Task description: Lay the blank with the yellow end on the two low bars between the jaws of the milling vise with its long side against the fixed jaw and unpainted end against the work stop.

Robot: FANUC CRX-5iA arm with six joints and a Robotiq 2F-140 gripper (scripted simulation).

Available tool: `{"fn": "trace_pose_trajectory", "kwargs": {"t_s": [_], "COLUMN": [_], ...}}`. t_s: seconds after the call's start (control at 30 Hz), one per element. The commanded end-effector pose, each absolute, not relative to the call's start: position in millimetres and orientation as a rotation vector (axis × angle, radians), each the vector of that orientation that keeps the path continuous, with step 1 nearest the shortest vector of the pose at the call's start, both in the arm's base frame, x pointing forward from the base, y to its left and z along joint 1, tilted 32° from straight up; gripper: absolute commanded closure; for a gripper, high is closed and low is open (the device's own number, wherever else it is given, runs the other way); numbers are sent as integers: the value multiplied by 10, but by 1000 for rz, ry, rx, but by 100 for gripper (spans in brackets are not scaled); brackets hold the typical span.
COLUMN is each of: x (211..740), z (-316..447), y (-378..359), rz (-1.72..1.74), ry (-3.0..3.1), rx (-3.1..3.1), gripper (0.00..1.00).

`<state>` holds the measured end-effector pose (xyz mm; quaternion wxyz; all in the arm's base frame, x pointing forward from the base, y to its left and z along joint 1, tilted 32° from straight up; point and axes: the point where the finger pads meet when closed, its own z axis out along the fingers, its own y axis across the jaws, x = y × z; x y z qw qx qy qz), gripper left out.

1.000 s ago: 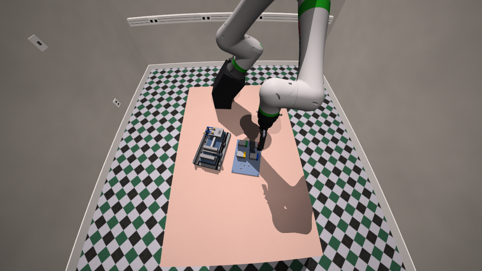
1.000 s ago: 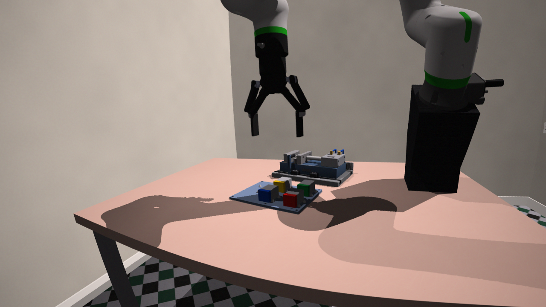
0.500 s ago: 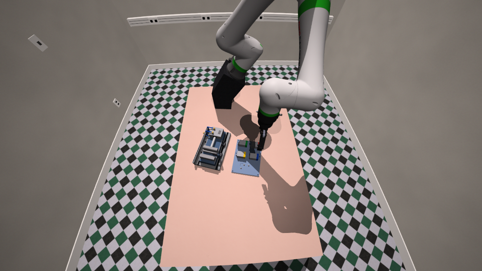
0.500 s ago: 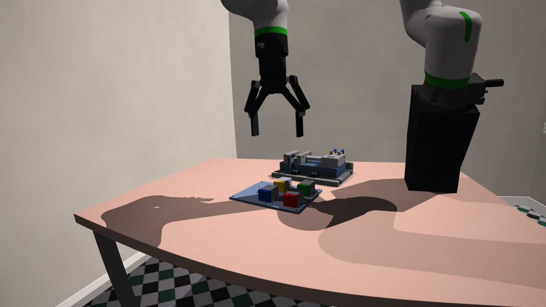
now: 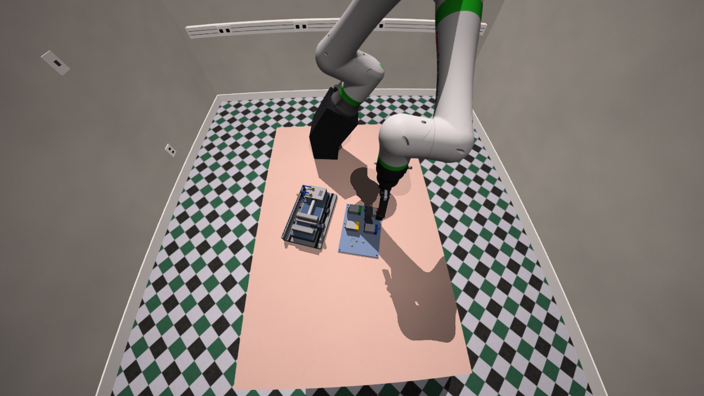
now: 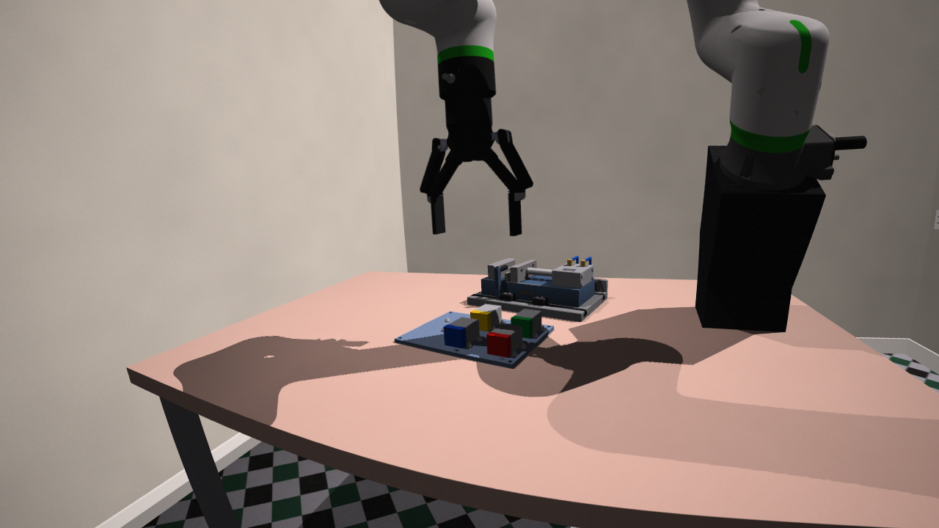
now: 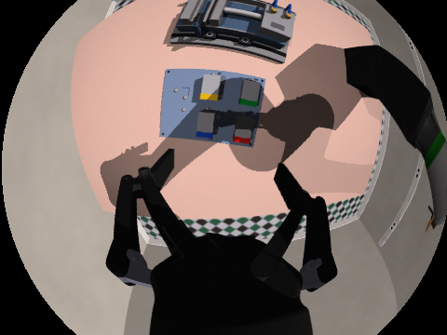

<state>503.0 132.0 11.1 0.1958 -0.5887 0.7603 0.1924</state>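
Note:
The blank with the yellow end (image 6: 486, 317) lies on the blue plate (image 6: 475, 341), at the side toward the vise; it also shows in the wrist view (image 7: 210, 88) and in the overhead view (image 5: 352, 226). The milling vise (image 6: 541, 283) stands beside the plate, with nothing between its jaws (image 7: 233, 14). My gripper (image 6: 474, 223) hangs high above the plate, wide open and empty. In the wrist view its fingers frame the table edge below the plate.
Blanks with a blue end (image 6: 458, 333), a red end (image 6: 502, 340) and a green end (image 6: 527, 323) lie on the same plate. Small pins (image 7: 184, 100) stand on the plate's free end. The arm's black base block (image 6: 755, 243) stands at the table's back.

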Motion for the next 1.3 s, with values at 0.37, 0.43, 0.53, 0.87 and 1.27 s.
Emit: {"fn": "trace_pose_trajectory", "kwargs": {"t_s": [0.37, 0.43, 0.53, 0.87, 1.27], "x": [5035, 5035, 5035, 5049, 5078], "z": [118, 118, 118, -56, -404], "y": [1315, 1315, 1315, 1413, 1608], "rz": [537, 537, 537, 537, 537], "ry": [2130, 2130, 2130, 2130, 2130], "rx": [-1649, -1649, -1649, -1649, -1649], "gripper": [0, 0, 0, 0, 0]}}
